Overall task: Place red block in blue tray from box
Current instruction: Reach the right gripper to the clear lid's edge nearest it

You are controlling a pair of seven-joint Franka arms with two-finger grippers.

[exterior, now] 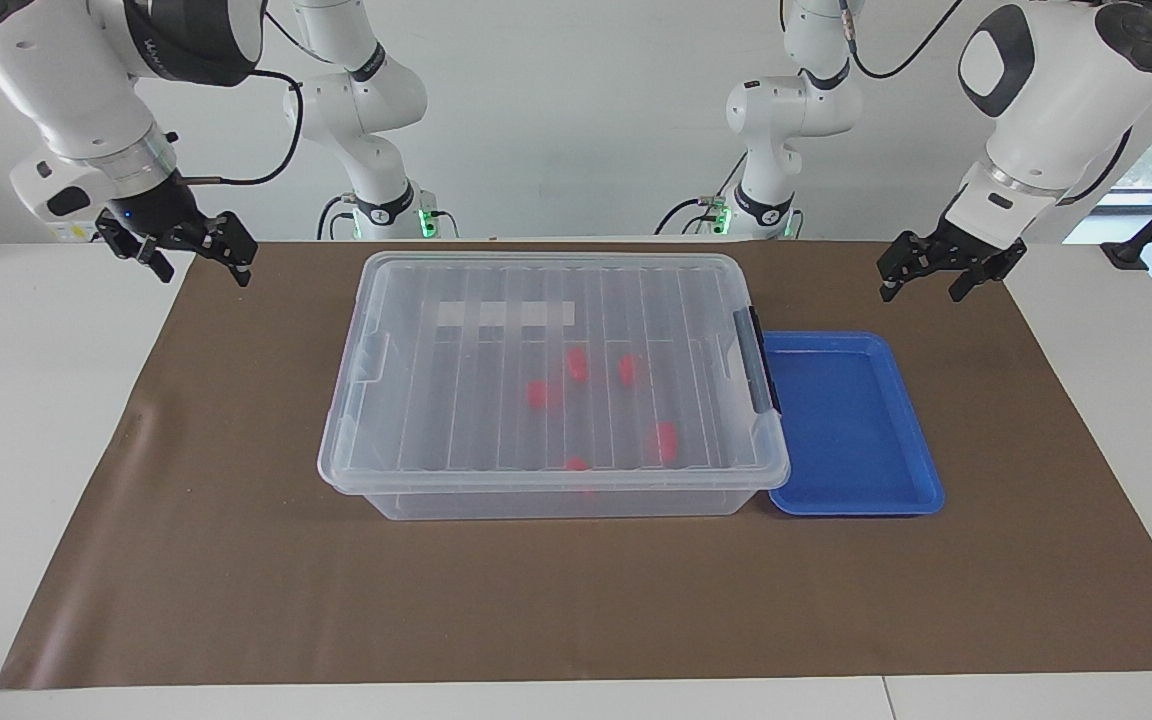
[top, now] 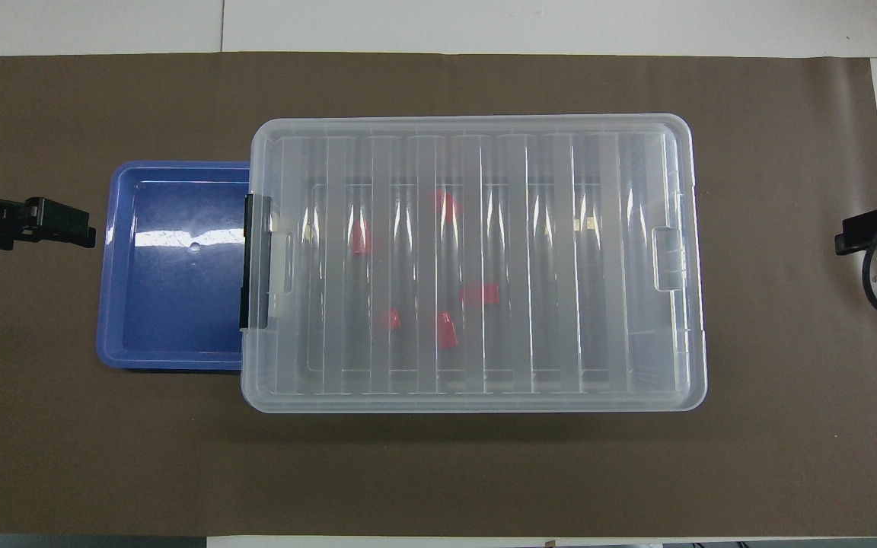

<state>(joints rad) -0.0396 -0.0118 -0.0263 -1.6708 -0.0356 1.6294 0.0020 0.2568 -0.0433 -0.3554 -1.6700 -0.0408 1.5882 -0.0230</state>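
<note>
White wall forms the backdrop, with a window edge visible at the left arm's end of the room. A white table (exterior: 46, 420) carries a flat brown paper mat (exterior: 236, 560) that covers most of its top; white margins show at both ends.

Centred on the mat stands the large clear plastic storage box (exterior: 556, 490), closed by its ribbed clear lid (exterior: 496, 330). A dark grey latch handle (exterior: 758, 360) sits on the box end toward the left arm. Several small red pieces lie inside, seen blurred through the lid; one boxy small red plastic block (top: 447, 331) lies on the box floor near the middle. Which pieces are boxy and which are rounded cannot be told with certainty.

The shallow bright blue plastic tray (exterior: 911, 470) rests on the mat, touching the latch end of the box, toward the left arm's end of the table.

The left claw (exterior: 944, 280) hangs over the mat near the tray, fingers apart, holding nothing. The right claw (exterior: 198, 258) hangs over the mat edge at the right arm's end, fingers apart, holding nothing.
</note>
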